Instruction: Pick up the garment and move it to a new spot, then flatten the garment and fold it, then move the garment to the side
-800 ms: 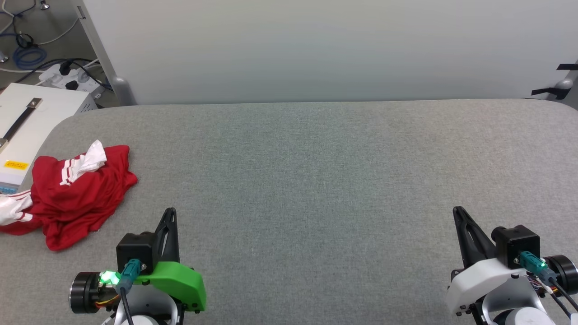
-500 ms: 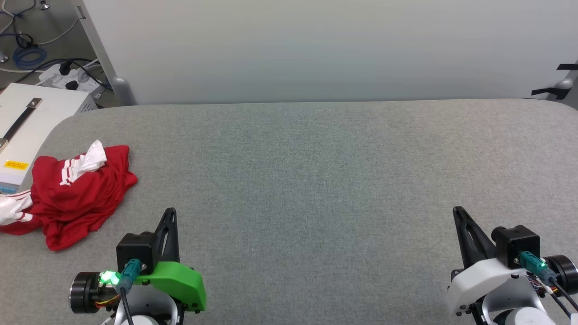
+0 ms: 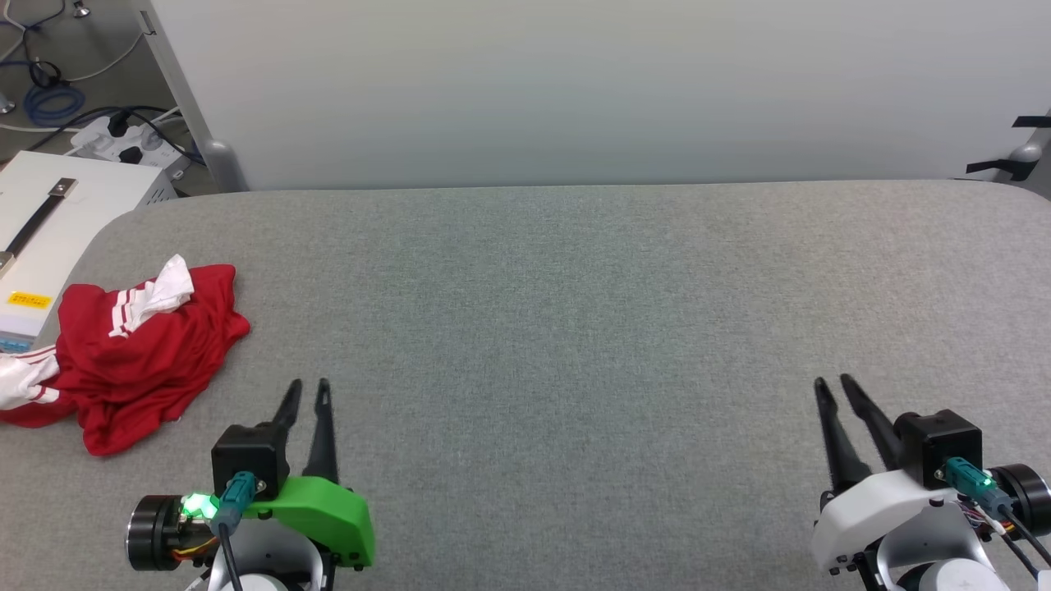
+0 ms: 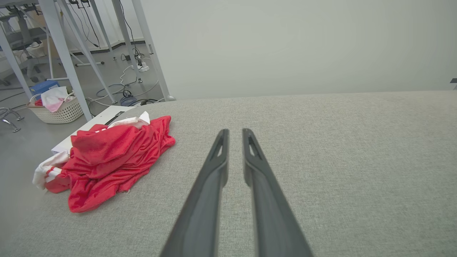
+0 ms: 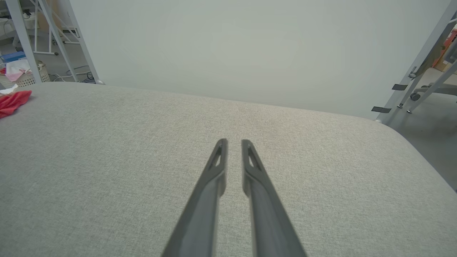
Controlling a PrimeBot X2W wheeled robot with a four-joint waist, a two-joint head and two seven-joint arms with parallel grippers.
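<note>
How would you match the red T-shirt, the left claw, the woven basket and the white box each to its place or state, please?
Things:
1. red T-shirt
2. left claw
3. woven basket
4. white box

Places or states:
A. on the floor, holding pale cloth
B. slightly open and empty, over the grey table
C. crumpled near the table's left end
D. beside the table's left end, bearing a yellow label

Pairs: 1-C, 2-B, 3-A, 4-D.
</note>
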